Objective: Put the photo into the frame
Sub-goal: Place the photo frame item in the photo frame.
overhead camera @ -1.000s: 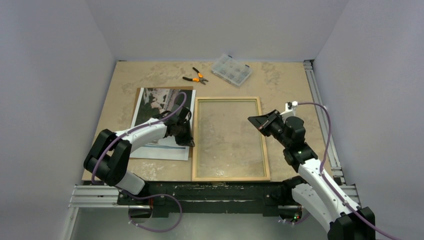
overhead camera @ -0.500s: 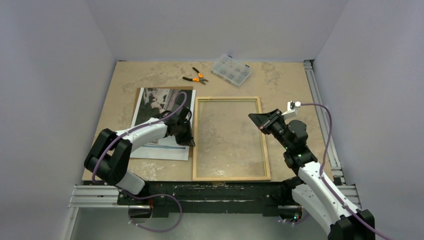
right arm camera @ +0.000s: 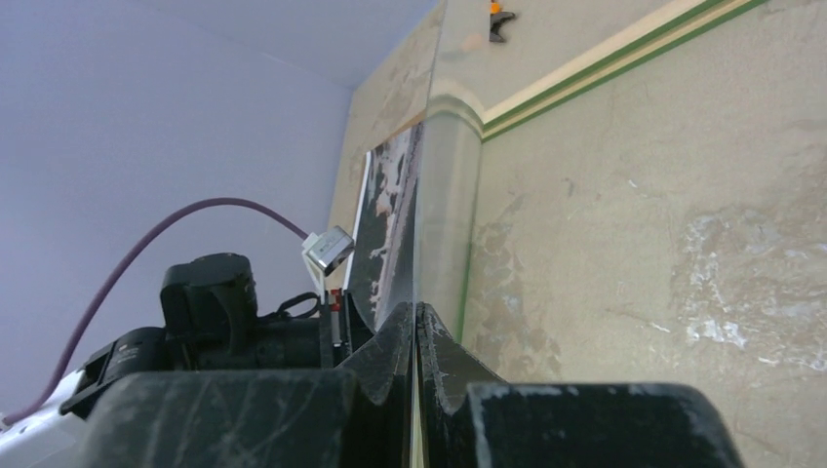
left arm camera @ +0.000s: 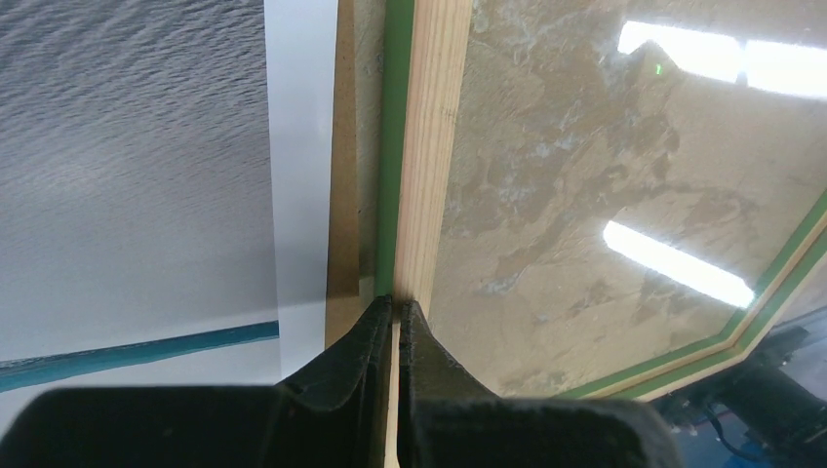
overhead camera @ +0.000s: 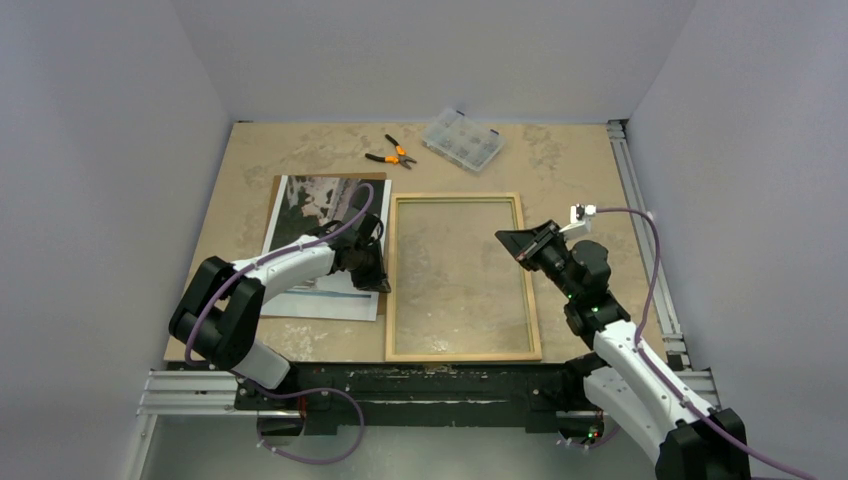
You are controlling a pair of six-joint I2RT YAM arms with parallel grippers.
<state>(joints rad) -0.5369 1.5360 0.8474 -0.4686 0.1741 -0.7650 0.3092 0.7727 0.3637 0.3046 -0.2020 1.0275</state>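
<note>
No legible text, label, brand, number or sign on anything.

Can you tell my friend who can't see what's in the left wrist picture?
The left claw is pinching the edge of a thin rectangular picture frame of pale wood and green, with a clear pane. Left of it lie a brown fibreboard sheet and a glossy grey photo with a white border.
</note>
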